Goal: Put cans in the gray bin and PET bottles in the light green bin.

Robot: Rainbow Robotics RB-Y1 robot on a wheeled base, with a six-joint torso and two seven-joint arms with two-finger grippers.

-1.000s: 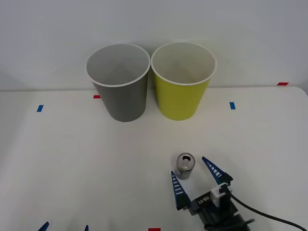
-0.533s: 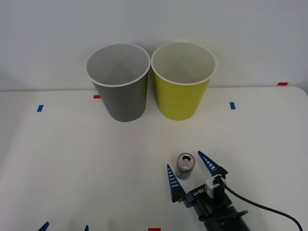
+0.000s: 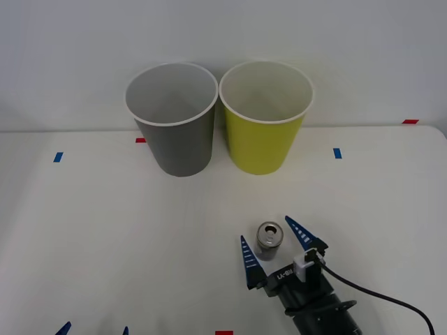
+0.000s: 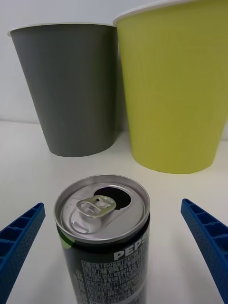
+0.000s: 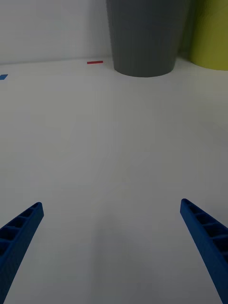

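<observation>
Our right tool (image 3: 274, 243) sits low on the near right of the tabletop (image 3: 84, 237) with its blue fingers spread wide, one on each side of the can (image 3: 269, 241), and neither pad appears to touch the can's wall. The can stands upright, tab end up, well apart from the two bins at the far edge; in the right wrist view it (image 4: 103, 237) sits between the fingers, somewhat closer to one of them. We judge the step in hand to be the grasp, and to do it well we want the can centred between the pads before closing, otherwise the nearer finger will push it sideways and may tip it. We should close on the straight wall below the rim, firmly enough to lift but not so hard that the thin metal dents. Once held, the can belongs in the gray bin (image 3: 173, 118), the left one of the pair, not the light green bin (image 3: 265, 117) touching it on the right, so we must lift above the white rim before crossing. Our left tool (image 5: 114, 247) hovers released over bare tabletop on the near left.
</observation>
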